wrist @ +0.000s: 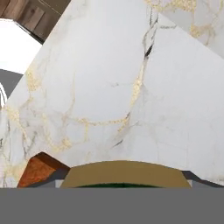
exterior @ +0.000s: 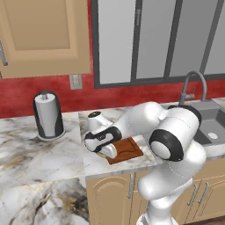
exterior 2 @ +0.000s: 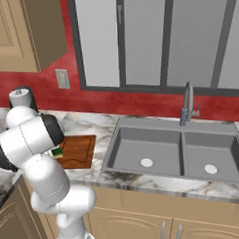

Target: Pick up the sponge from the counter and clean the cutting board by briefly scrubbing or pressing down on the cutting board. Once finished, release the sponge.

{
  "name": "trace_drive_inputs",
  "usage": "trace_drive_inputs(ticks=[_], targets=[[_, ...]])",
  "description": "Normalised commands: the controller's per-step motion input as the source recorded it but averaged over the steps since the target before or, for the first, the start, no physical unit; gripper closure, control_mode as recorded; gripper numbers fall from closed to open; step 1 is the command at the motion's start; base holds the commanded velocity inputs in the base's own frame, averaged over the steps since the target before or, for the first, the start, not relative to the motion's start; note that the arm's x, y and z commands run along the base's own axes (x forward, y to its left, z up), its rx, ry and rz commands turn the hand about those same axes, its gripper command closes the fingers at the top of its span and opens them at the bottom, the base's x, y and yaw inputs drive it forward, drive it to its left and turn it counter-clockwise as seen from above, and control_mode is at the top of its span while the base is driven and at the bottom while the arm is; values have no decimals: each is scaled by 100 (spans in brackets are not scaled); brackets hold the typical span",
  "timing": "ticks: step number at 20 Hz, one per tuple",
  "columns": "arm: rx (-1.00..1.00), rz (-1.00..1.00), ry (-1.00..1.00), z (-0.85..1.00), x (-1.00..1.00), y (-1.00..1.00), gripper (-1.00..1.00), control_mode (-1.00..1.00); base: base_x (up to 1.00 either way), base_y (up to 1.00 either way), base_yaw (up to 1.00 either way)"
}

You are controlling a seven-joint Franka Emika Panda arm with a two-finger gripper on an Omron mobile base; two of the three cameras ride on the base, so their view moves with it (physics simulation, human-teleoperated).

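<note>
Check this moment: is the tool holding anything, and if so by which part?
Yes, the sponge, by its sides. The sponge sits right at the tool, over the cutting board, held between the fingers.

The white arm rises from the base, bends at a dark-ringed elbow and reaches leftward and down, its forearm nearly level and the wrist turned downward. The pincer (exterior: 107,153) hangs low at the end of the hand, pointing at the surface beneath; its jaws are closed on the sponge
</note>
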Motion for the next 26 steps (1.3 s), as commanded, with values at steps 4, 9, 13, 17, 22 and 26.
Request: trace_drive_inputs(ticks=[4,9,13,17,22,26], targets=[[3,0,1,-30,-73,0,100,-100,0,0,0],[5,0,7,-31,-69,0,100,-100,0,0,0],[5,0,11,-28,-66,0,100,-100,0,0,0],[2,0,14,-6,-34,3,100,-100,0,0,0],[0,0,10,23,8,29,100,-100,0,0,0],[0,0,10,26,33,47,100,-100,0,0,0]])
